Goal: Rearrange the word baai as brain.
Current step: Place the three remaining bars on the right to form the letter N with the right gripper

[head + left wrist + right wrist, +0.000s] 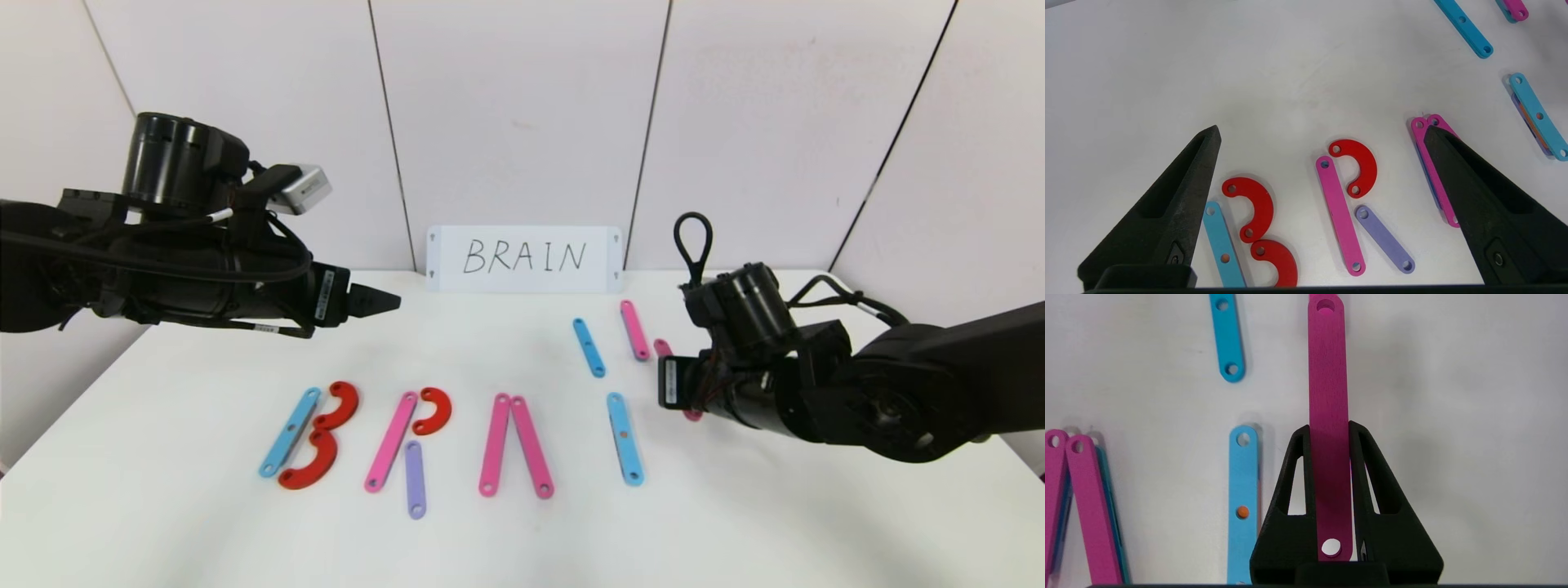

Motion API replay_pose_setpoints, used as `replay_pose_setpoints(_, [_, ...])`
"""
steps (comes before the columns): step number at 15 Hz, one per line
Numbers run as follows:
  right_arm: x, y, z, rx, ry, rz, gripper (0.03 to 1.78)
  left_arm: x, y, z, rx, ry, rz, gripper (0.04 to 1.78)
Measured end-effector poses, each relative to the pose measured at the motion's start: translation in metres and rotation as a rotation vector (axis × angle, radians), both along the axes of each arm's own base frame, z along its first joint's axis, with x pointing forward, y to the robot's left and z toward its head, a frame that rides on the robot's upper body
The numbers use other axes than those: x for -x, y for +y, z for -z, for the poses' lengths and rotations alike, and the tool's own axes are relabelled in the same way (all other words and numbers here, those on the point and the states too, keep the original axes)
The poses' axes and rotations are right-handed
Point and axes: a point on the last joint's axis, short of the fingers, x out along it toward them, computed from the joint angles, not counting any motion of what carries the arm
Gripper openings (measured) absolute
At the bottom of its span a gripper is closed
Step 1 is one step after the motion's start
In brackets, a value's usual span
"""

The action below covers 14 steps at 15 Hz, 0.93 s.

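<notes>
The coloured strips spell B, R, A, I in a row. B is a blue strip with two red curves. R is a pink strip, a red curve and a purple strip. Two pink strips lean together as A, without a crossbar. A blue strip stands as I. My right gripper is shut on a pink strip lengthwise, just right of the I. My left gripper hangs open and empty above the table, behind the B and R.
A loose blue strip and a loose pink strip lie behind the I. A white card handwritten BRAIN leans on the back wall. The white table's right edge runs under my right arm.
</notes>
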Motion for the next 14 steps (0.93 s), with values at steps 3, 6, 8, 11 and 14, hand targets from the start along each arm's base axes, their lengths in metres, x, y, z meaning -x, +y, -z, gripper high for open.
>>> replay_pose_setpoints(3, [0.01,-0.008,0.012,0.004,0.027,0.014,0.27,0.0,0.0,0.0,0.0,0.0,-0.001,1.74])
replay_pose_setpoints(6, [0.012,-0.011,0.021,-0.006,0.023,0.011,0.27,0.0,0.0,0.0,-0.001,0.001,0.0,1.74])
replay_pose_setpoints(8, [0.014,-0.013,0.027,0.007,0.042,0.014,0.27,0.0,0.0,0.001,-0.001,0.001,0.0,1.74])
replay_pose_setpoints(11, [0.015,-0.013,0.035,0.023,0.065,0.018,0.27,0.0,0.0,0.001,0.0,0.002,0.0,1.74])
replay_pose_setpoints(14, [0.016,-0.012,0.039,0.029,0.077,0.013,0.27,0.0,0.0,0.0,0.0,0.001,0.0,1.74])
